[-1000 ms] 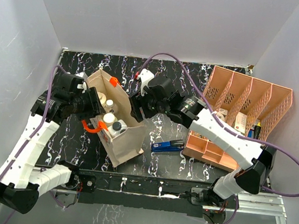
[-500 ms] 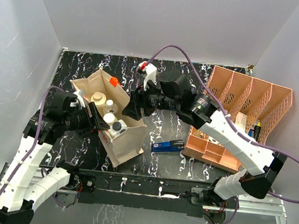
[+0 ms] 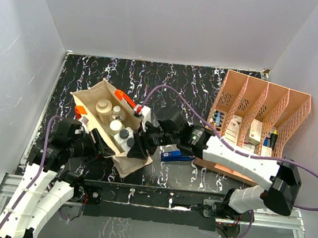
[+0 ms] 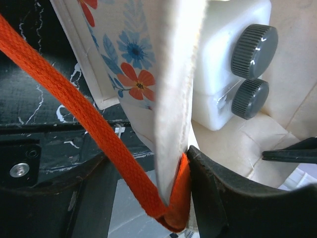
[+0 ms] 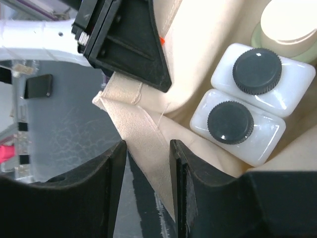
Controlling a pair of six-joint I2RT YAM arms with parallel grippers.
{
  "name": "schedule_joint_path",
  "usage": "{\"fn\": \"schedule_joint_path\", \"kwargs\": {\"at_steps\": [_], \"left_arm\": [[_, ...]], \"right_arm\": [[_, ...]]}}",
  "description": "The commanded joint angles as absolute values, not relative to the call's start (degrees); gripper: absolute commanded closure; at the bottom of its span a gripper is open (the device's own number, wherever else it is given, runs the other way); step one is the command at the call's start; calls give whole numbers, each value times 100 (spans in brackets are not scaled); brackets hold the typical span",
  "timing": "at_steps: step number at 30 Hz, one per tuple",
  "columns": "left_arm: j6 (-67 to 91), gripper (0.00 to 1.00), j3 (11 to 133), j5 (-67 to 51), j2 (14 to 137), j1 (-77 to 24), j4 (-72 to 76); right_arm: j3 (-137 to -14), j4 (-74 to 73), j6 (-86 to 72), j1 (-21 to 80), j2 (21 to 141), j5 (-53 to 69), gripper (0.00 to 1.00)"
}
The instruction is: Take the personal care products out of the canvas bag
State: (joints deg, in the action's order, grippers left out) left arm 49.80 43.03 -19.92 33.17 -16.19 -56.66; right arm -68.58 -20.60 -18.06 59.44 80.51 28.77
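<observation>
Your right pincer (image 5: 147, 148) sits astride the near rim of the canvas bag (image 3: 130, 166), cloth filling the gap between its fingers; you cannot tell whether it pinches. Your left pincer (image 4: 153, 173) straddles the bag's left-hand wall beside an orange strap (image 4: 84, 124), its grip equally unclear. All five bottles stand inside the bag: two white square bottles (image 5: 247, 114) nearest the right pincer, then the olive-tan bottle (image 3: 115, 126), the tiny clear bottle (image 3: 116, 111) and the cream bottle (image 3: 102, 107). None is out on the counter (image 3: 187, 82) yet, so the job looks barely begun.

canvas bag (image 3: 87, 98) is open on top, but my left gripper (image 3: 108, 147) and right gripper (image 3: 138, 145) crowd the corner by the white bottles (image 3: 123, 138)
</observation>
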Motion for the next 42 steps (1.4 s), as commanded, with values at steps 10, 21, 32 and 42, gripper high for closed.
{"fn": "schedule_joint_path", "kwargs": {"at_steps": [10,21,32,42], "left_arm": [[4978,49,3247,-1984,2987,-1609,-5876],[4847,47,3241,-2246,3003,-1614,-5747],[4519,45,3329,-2461,3190,-1613,-5690],[4444,24,3771,-2845,3260,-1616,-5597]], "right_arm": [[-5136,-1536,-1389,6344,8107,1728,60],[-6634,-2183,-1774,6354,7919,934,49],[-8108,-3011,-1784,6409,8582,313,21],[-7992,-3258,-1751,6590,8522,324,32]]}}
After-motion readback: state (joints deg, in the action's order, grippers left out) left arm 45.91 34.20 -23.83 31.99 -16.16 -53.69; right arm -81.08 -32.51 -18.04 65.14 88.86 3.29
